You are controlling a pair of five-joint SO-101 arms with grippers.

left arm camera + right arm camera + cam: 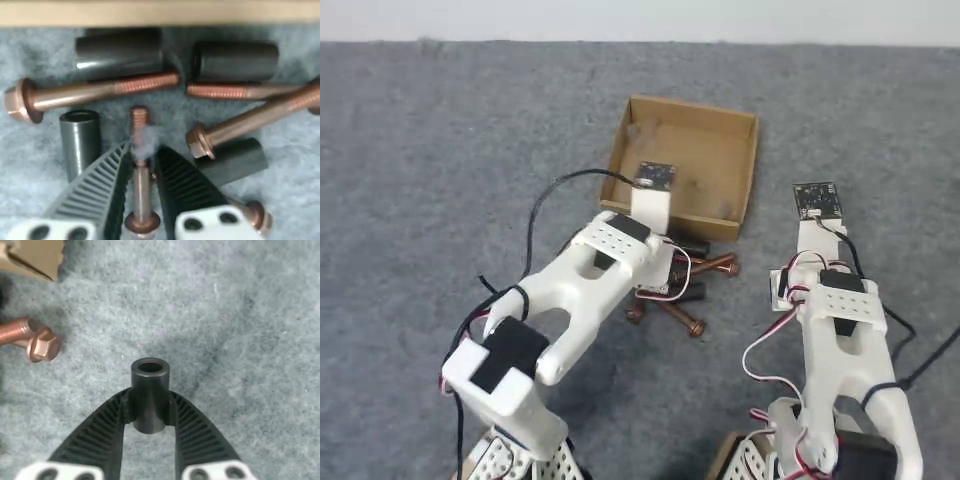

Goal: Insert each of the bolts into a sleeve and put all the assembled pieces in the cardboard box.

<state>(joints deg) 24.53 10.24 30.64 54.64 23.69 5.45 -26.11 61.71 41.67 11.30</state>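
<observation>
On your left, the left gripper (142,150) sits low over the pile just in front of the cardboard box (752,165). Its jaws are closed on a copper bolt (141,187), which lies lengthwise between them, head toward the wrist and threaded tip pointing out at the box. Loose bolts (90,94) and loose sleeves (117,50) crowd around it on the grey carpet (440,150). One sleeve and one bolt head lie just beside the jaws.

On your right, well apart from the pile, the right gripper (149,399) clamps a black sleeve (150,412) around its lower half, with the open bore facing the wrist camera.

Watch these risks:
- The bolt is pinched along its smooth shank, so it can slide or swing in the jaws as you lift.
- A jaw may catch a neighbouring bolt and drag it, scattering the pile toward the box wall.
- At the meeting, a tilted tip would hit the sleeve's rim instead of the bore.
- A hard push there could twist the sleeve in its grip or knock it free.
</observation>
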